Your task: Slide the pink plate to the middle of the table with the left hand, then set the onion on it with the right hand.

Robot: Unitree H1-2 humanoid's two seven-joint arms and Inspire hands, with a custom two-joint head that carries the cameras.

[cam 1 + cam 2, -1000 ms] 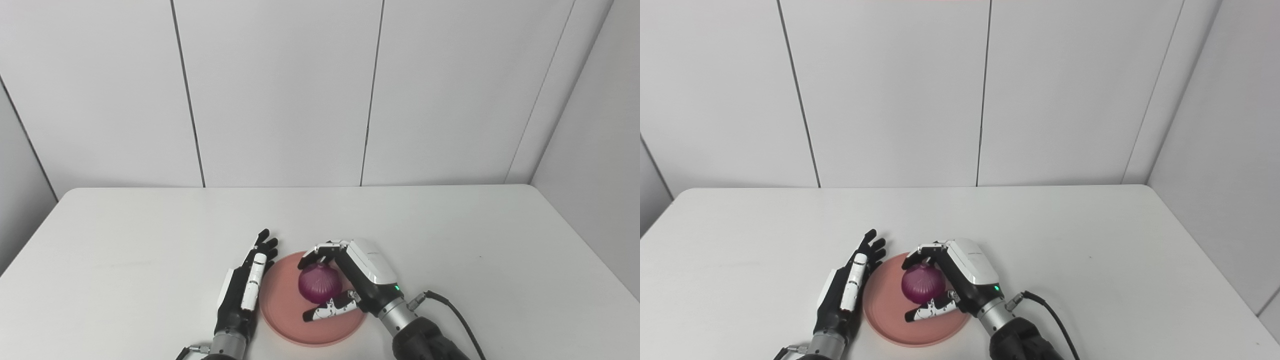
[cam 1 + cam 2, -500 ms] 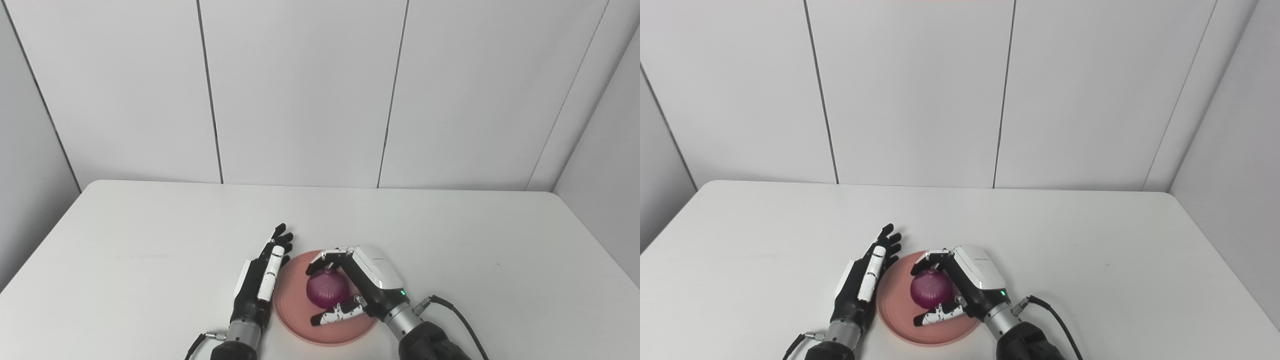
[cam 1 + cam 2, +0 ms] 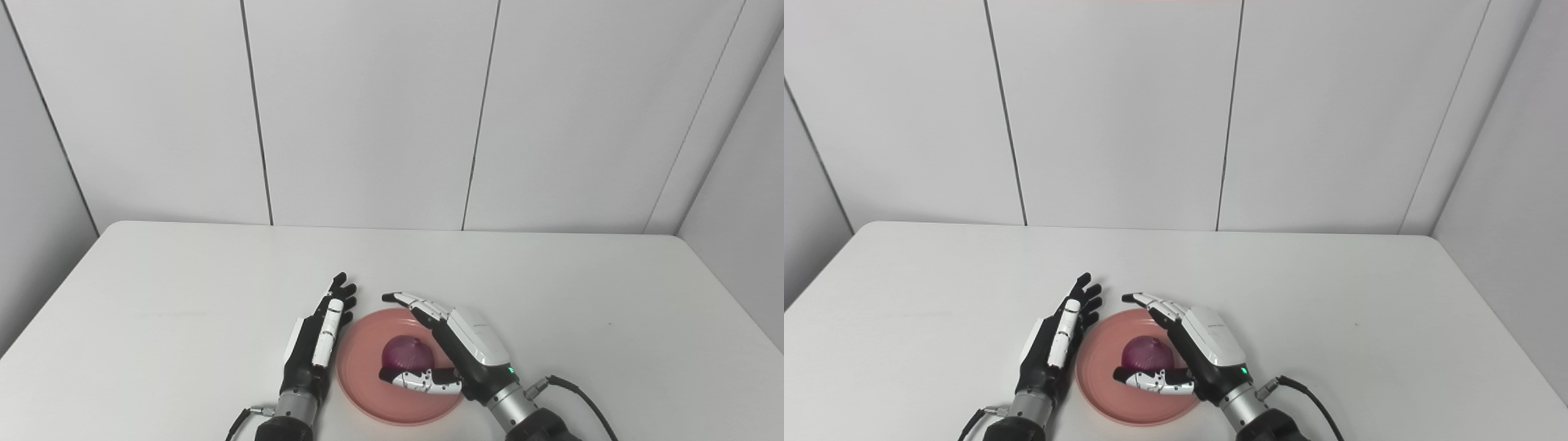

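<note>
A pink plate (image 3: 367, 392) lies on the white table near its front middle. A purple onion (image 3: 407, 354) rests on the plate. My right hand (image 3: 465, 352) is open, its fingers stretched out over the far side of the onion and its thumb lying in front of it. The onion sits free between them. My left hand (image 3: 315, 343) is open and flat, fingers pointing away, right beside the plate's left rim. The same shows in the right eye view: plate (image 3: 1102, 392), onion (image 3: 1148, 354), right hand (image 3: 1206, 352), left hand (image 3: 1053, 346).
The white table (image 3: 184, 306) runs back to a grey panelled wall. A black cable (image 3: 582, 398) trails from my right wrist toward the front right.
My right hand has opened and let go of the onion, which now rests on the plate. The camera shifted between the earliest frames and now. My left hand has stayed beside the plate.
</note>
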